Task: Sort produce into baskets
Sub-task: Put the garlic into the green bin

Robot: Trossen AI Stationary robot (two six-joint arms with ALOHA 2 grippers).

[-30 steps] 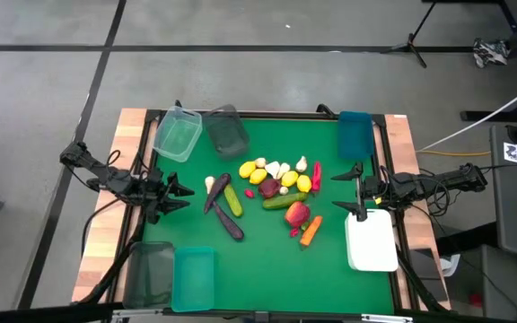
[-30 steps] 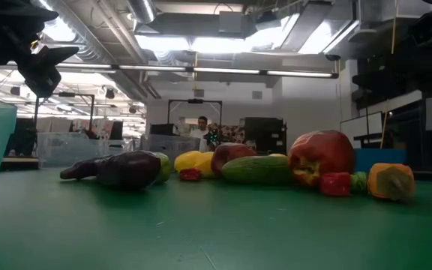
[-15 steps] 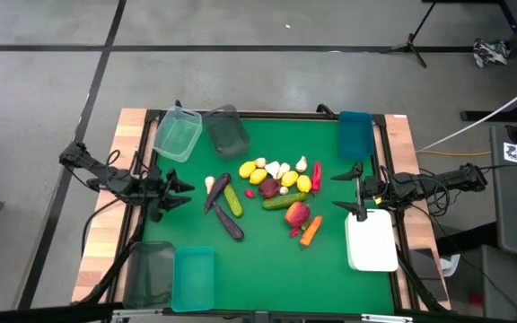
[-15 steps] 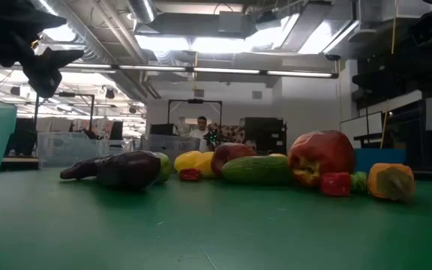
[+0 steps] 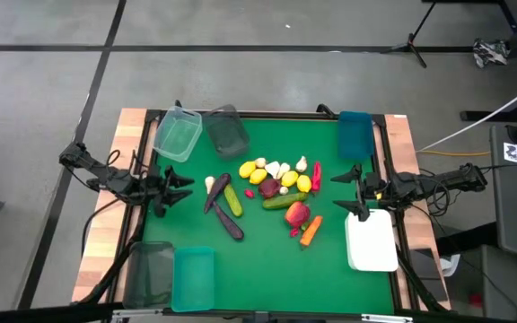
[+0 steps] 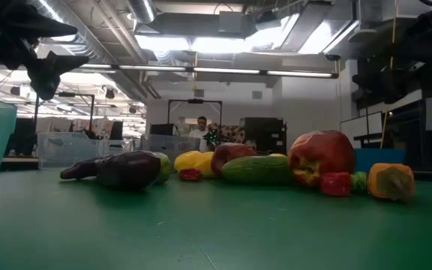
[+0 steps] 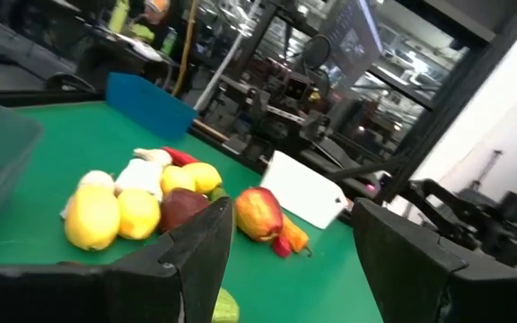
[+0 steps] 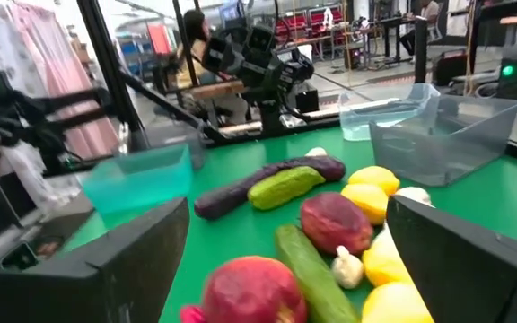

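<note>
The produce lies in a loose heap mid-table: yellow lemons (image 5: 255, 170), white garlic (image 5: 276, 168), two cucumbers (image 5: 232, 201), two dark eggplants (image 5: 228, 224), a red round fruit (image 5: 297, 213), a red pepper (image 5: 316, 174) and an orange carrot (image 5: 311, 231). All of it rests on the green mat. My left gripper (image 5: 187, 187) hovers open at the table's left side, pointing level at the heap (image 7: 142, 211). At the right side my right gripper (image 5: 335, 191) also hovers open, pointing level toward the heap (image 8: 330, 224). Nothing is between either pair of fingers.
Baskets ring the mat: a clear tub (image 5: 178, 135) and a smoky grey one (image 5: 227, 131) at the far left, a blue one (image 5: 354, 135) at the far right, a white tray (image 5: 371, 240) at the near right, and a teal tub (image 5: 193, 278) and a grey tub (image 5: 149, 274) at the near left.
My left gripper has swung a little toward the table's far edge while its arm stayed in place. The produce has not moved.
</note>
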